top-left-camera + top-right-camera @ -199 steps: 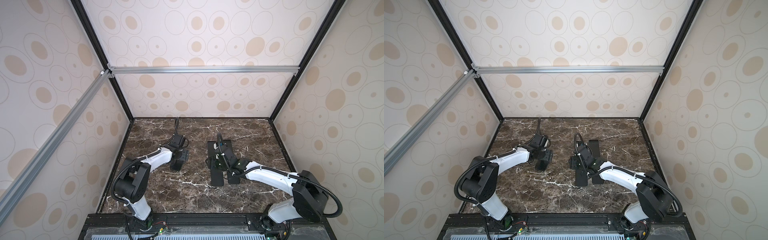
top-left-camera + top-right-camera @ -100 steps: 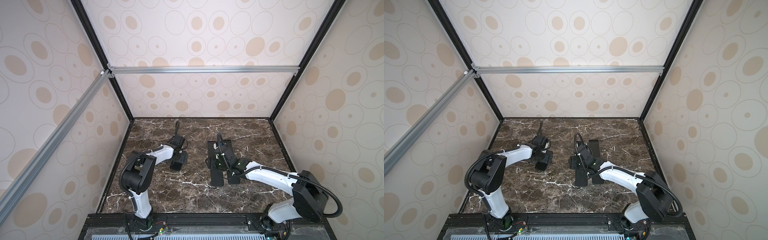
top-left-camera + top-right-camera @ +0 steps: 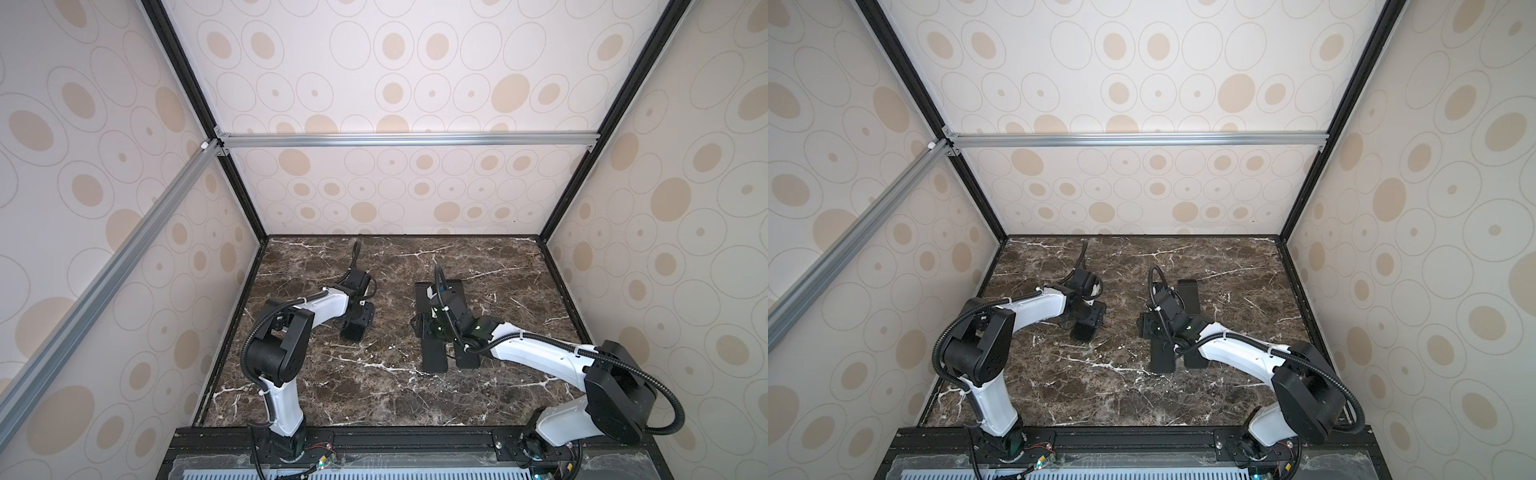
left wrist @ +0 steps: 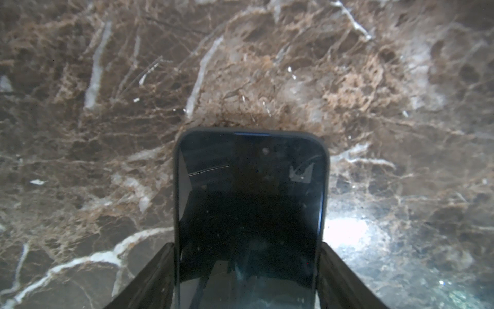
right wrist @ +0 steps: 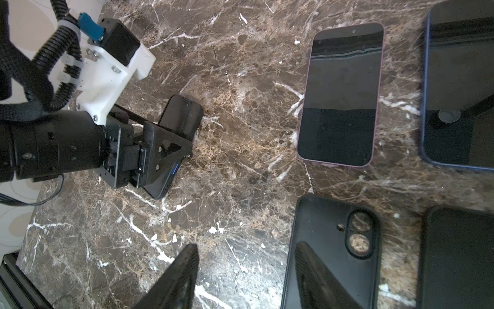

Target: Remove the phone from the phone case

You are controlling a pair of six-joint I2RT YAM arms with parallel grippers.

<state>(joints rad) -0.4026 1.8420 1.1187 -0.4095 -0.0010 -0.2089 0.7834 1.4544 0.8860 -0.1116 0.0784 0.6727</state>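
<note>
Since the phone (image 4: 251, 200) sits face up inside its dark phone case (image 4: 176, 187), with the case rim all around the glass, I judge that the step in hand is the taking hold, and that the separation itself is not yet begun. The cased phone lies on the marble table (image 5: 240, 120), well apart from the pink-edged phone (image 5: 339, 96), on the left arm's side of it; whether it lies fully flat I cannot tell. The left gripper (image 4: 248, 248) stands astride it with jaws wide, and its 2 fingers (image 4: 155, 275) lie against the 2 long sides of the case, so it has hold of the case across the width. The right gripper (image 5: 247, 243) hangs near the pink-edged phone with its jaws moderately apart and nothing between them; 1 finger is above an empty black case (image 5: 331, 240) that lies just beside the pink-edged phone. A blue-edged phone (image 5: 459, 88) also lies just beside the pink-edged phone. For the next move, I think, the case must be fixed while 1 corner of its rim is peeled away from the glass. This asks the right gripper to come over from the pink-edged phone, and to push lightly, because the glass can slip.
</note>
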